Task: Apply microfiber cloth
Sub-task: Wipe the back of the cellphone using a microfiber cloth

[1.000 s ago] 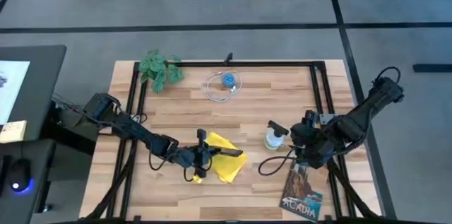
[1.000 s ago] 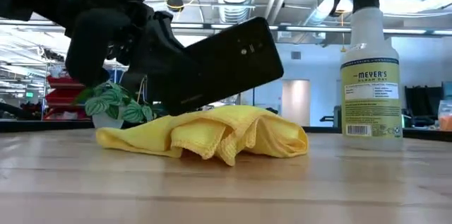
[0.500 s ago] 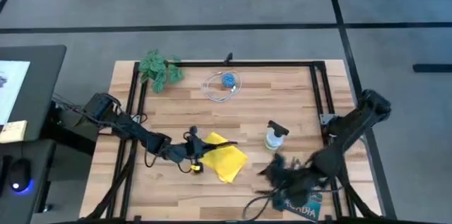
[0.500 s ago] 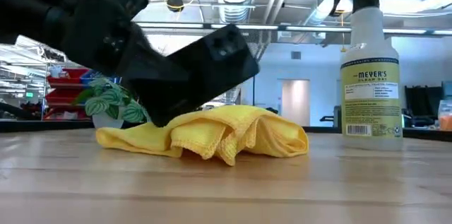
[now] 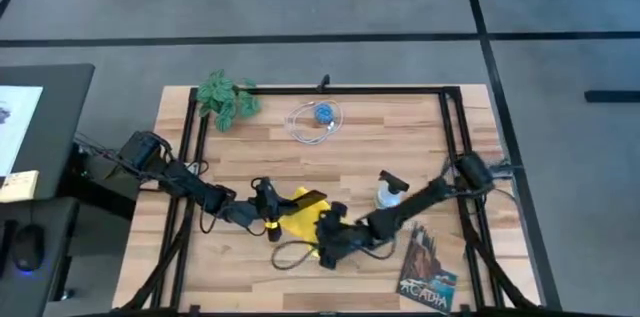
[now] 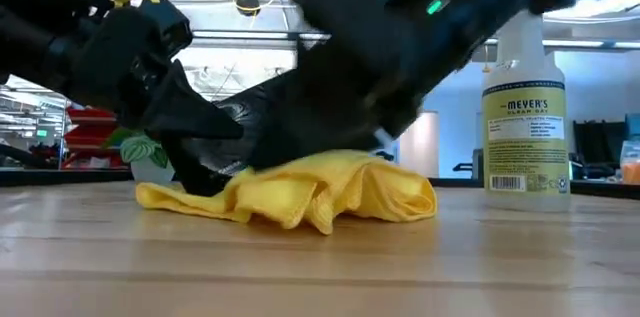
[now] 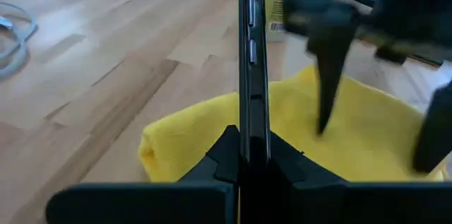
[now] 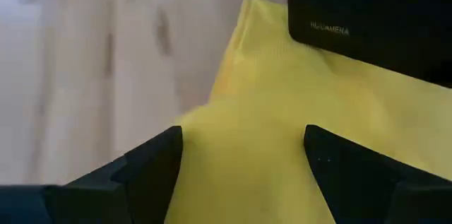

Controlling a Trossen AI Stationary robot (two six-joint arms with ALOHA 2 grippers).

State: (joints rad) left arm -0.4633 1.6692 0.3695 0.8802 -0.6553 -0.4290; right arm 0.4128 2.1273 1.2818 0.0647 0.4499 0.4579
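Note:
The yellow microfiber cloth [image 5: 305, 225] lies bunched on the wooden table, a little near of its middle. My left gripper [image 5: 270, 213] comes in from the table's left and is shut on a black smartphone [image 5: 304, 199] that slants over the cloth's far-left part [image 6: 200, 192]. My right gripper [image 5: 325, 244] reaches in from the right, low over the cloth's near side. It is open, with one finger [image 8: 152, 167] on either side of a stretch of cloth [image 8: 244, 111]. My left gripper pinches the smartphone's end [image 7: 251, 139] between its two fingers, one on each flat face. The fingers come in slanting steeply down from the table's left. The phone stands on its long edge, slanting up toward the right, just over the cloth. Of my right gripper, I cannot tell whether it touches the cloth.
A spray bottle [image 5: 388, 193] stands right of the cloth, beside my right arm. A dark booklet [image 5: 428, 273] lies at the near right. A small plant [image 5: 226, 98] and a coiled cable with a blue piece [image 5: 318, 118] sit at the far side.
My right gripper has swung from beside the spray bottle toward the near edge and then left, ending over the cloth. My left gripper has drawn back slightly to the left and sunk, and the phone has tipped down closer to the cloth.

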